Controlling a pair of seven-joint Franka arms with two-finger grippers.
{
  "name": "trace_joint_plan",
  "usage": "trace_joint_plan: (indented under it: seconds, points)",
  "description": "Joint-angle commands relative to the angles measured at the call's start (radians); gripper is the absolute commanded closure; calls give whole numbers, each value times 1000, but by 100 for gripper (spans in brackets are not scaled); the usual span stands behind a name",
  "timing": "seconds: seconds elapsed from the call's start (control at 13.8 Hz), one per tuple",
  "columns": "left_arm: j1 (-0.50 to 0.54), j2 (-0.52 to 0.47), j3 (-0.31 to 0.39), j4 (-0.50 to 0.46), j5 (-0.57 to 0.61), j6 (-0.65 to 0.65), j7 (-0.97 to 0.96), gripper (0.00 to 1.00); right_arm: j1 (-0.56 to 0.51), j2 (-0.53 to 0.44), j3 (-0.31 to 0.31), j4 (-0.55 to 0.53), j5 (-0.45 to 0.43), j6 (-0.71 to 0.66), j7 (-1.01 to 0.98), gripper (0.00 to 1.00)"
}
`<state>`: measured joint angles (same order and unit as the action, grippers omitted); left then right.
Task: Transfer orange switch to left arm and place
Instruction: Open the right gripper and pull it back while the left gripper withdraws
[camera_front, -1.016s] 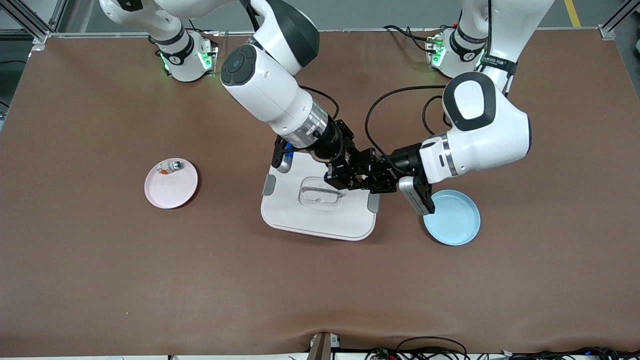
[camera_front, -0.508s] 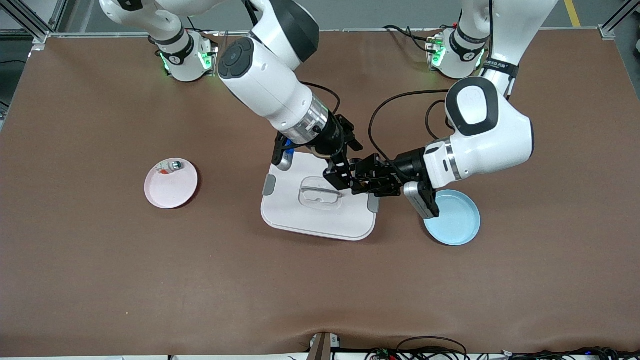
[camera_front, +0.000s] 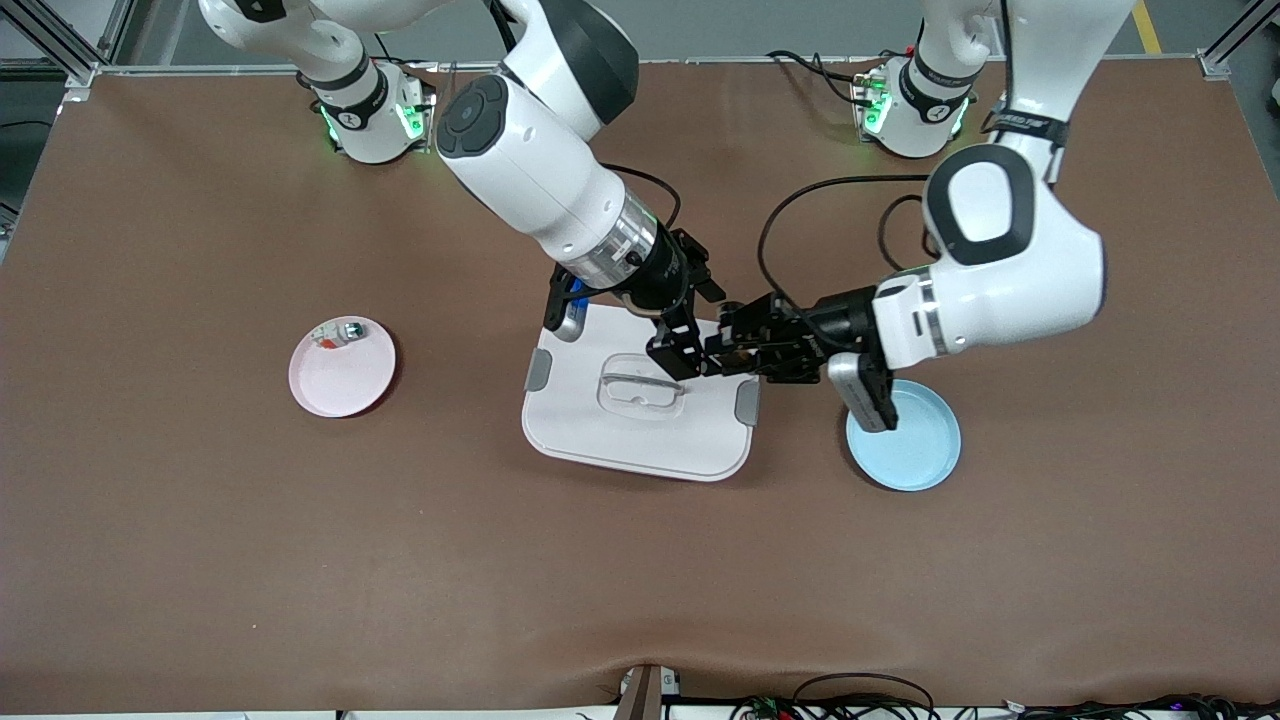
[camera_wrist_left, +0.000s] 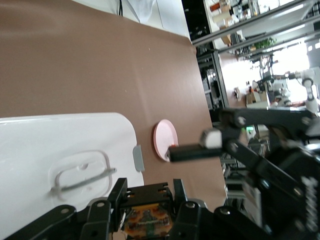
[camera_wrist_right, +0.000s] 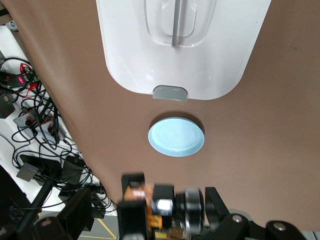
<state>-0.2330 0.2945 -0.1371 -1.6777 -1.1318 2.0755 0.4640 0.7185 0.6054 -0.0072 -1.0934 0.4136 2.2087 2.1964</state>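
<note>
Even overhead light; soft shadows; wrist foregrounds blurred.

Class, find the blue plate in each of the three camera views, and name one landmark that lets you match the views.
Front view: the blue plate lies beside the box, toward the left arm's end of the table.
Left wrist view: not in it; the plate there is pink.
Right wrist view: the blue plate lies just off the box's grey latch.
Shared landmark: the white box, visible in all three views.
</note>
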Motion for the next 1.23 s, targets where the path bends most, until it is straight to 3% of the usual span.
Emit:
trace_joint_plan:
  seconds: [0.0,0.22,0.65,0.94,1.16]
  points:
    - [56,-76,2,-20,87,-99,-50,100,3,1,-5,15,-10,-18,-29,0]
    - [98,-135,5,-14,205,-193,-97,100,-8,-4,-4,15,-32,-113,-276,0]
    - [139,-218,11,52,484,-406,-191,100,-85,-53,-10,15,-41,-467,-833,0]
    - [205,-213,22,148,582,-547,-306,100,-180,-102,-8,15,-73,-671,-1139,0]
    - [213,-213,24,209,702,-593,-467,100,-237,-124,-8,17,-151,-779,-1346,0]
